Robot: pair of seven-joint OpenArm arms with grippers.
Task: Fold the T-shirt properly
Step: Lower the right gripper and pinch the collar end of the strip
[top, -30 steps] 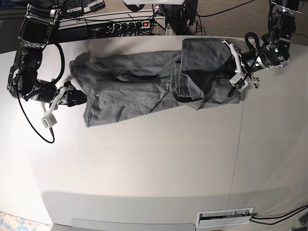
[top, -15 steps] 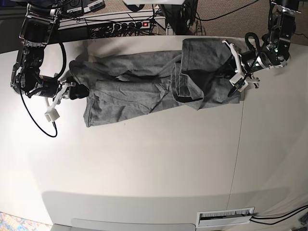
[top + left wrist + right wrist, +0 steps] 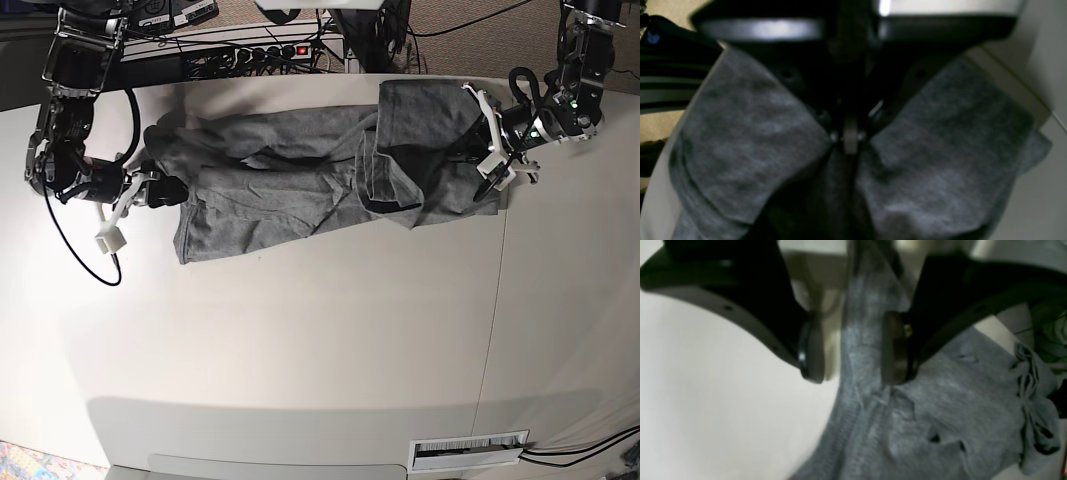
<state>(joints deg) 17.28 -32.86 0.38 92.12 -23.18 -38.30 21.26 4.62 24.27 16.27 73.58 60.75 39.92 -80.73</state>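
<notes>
The T-shirt (image 3: 320,180) is lying crumpled lengthwise across the far side of the white table (image 3: 300,340), with each arm working at one end, probably so that the cloth can be stretched flat. The left gripper (image 3: 850,140) is pinching a bunched ridge of grey fabric tightly. The right gripper (image 3: 848,350) is parted, straddling the shirt's edge without clamping it, apparently readying a grasp.

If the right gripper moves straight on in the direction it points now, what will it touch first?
Most likely the T-shirt. The right gripper is open, and a fold of grey fabric already lies between its pads, with more shirt just beyond. Depth is unclear, so the fabric may sit slightly below the pads.
</notes>
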